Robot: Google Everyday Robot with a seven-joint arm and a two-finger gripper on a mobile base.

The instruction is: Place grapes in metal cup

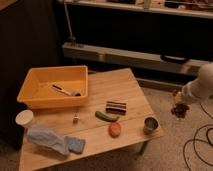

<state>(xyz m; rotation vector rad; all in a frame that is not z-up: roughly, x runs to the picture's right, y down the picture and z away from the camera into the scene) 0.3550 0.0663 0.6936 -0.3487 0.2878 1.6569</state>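
The grapes, a small dark reddish bunch, hang in the air off the table's right side, beyond its edge. My gripper is just above them at the end of the white arm and is shut on their top. The metal cup, dull grey with a dark inside, stands upright on the wooden table near its front right corner. It is left of and lower than the grapes, and apart from them.
On the table are a striped dark-and-white block, a green item, an orange rounded item, a small bottle, a blue cloth, a white cup and an orange bin holding a utensil. Black cables lie on the floor at right.
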